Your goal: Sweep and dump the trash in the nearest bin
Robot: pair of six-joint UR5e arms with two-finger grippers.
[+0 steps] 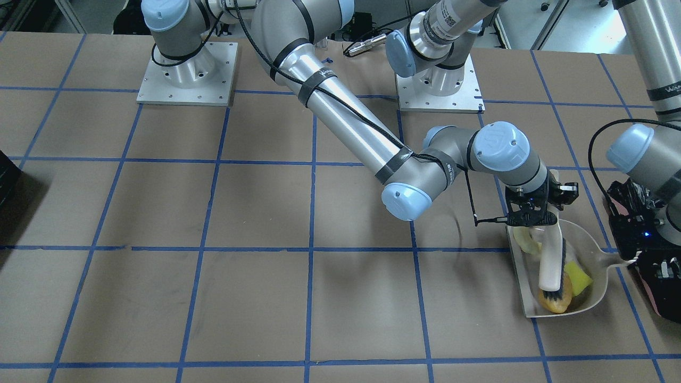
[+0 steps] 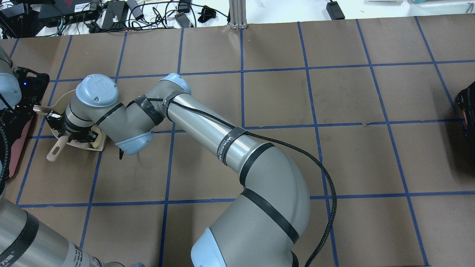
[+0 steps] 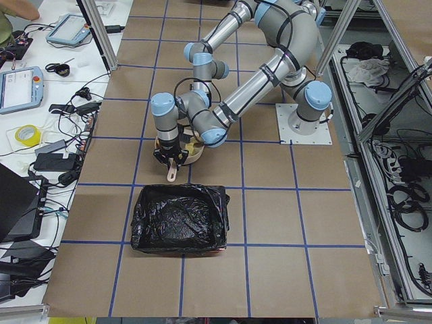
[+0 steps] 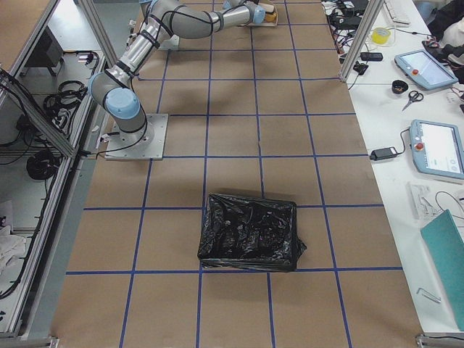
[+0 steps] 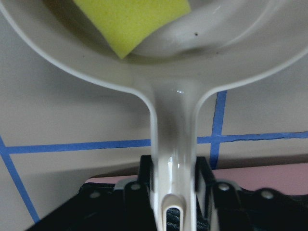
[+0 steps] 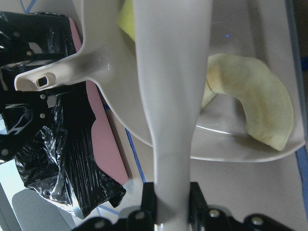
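Note:
The white dustpan [image 1: 596,234] hangs above the table by the bin [image 1: 662,290], which has pink sides and a black bag. The pan holds all the trash: the orange-brown lump [image 1: 556,304], the cream peel [image 1: 524,240] and the yellow-green wedge [image 1: 579,274]. My right gripper [image 1: 534,218] is shut on the white brush [image 1: 552,260], whose bristles rest on the lump. My left gripper [image 1: 630,254] is shut on the dustpan's handle [image 5: 172,144]. The right wrist view shows the peel [image 6: 260,96], the brush handle [image 6: 173,86] and the bin [image 6: 48,159].
A second black-bagged bin [image 4: 250,232] stands far off on my right side and shows dark at the overhead view's right edge [image 2: 468,111]. Both arm base plates [image 1: 186,74] sit at the table's back. My right forearm [image 2: 207,129] stretches across the table's middle.

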